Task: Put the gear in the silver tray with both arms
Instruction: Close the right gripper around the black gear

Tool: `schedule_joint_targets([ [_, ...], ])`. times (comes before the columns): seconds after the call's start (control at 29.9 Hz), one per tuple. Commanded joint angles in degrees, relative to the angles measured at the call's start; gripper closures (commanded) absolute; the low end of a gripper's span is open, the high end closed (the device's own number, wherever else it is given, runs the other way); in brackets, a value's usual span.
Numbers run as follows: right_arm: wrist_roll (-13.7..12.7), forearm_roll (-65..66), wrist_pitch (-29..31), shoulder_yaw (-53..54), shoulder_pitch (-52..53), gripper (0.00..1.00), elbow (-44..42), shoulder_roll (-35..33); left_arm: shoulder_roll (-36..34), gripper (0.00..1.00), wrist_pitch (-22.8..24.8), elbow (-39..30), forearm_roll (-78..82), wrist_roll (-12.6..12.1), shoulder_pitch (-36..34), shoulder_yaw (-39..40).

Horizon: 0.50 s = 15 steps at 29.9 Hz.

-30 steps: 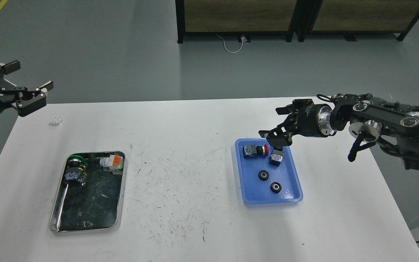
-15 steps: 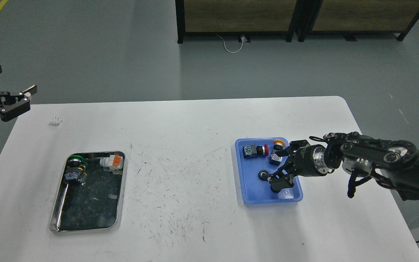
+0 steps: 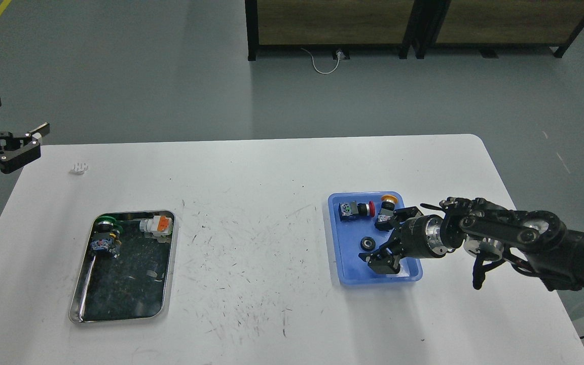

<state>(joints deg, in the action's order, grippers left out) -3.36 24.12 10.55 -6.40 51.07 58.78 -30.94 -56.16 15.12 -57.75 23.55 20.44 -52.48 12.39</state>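
Note:
The silver tray point(image 3: 85, 284) lies on the left of the white table, with a green-capped push button point(image 3: 104, 231) and an orange-and-white switch point(image 3: 156, 225) at its far end. One black gear point(image 3: 367, 244) lies in the blue tray point(image 3: 341, 263). My right gripper point(image 3: 384, 242) is open and low over the blue tray's near right part. Its lower finger point(image 3: 380, 262) covers the spot where a second gear lay earlier, and that gear is hidden. My left gripper point(image 3: 17, 116) is open and empty, off the table's far left corner, far from both trays.
A red-capped switch point(image 3: 355, 209) and a yellow-capped switch point(image 3: 386, 205) sit at the blue tray's far end. A small white part point(image 3: 79, 167) lies near the far left table corner. Dark cabinets stand on the floor behind the table.
My right gripper has dropped from above the blue tray's far edge down into its near right part, over the second gear. My left gripper has drawn back to the left.

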Motion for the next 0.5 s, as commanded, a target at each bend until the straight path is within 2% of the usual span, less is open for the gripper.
schedule_joint_targets([
  [0.0, -0.07, 0.05, -0.09, 0.07, -0.97, 0.16, -0.94, 0.09, 0.00, 0.03, 0.00, 0.00, 0.00, 0.04, 0.01, 0.00],
  [0.23, -0.07, 0.14, 0.00, 2.09, -2.81, 0.24, -2.88, 1.40, 0.00, 0.03, -0.35, 0.00, 0.00, 0.04, 0.01, 0.00],
  [0.47, -0.25, 0.49, 0.00, 3.32, -3.26, 0.24, -4.90, 3.07, 0.00, 0.03, -0.79, 0.00, 0.00, 0.04, 0.01, 0.00],
])
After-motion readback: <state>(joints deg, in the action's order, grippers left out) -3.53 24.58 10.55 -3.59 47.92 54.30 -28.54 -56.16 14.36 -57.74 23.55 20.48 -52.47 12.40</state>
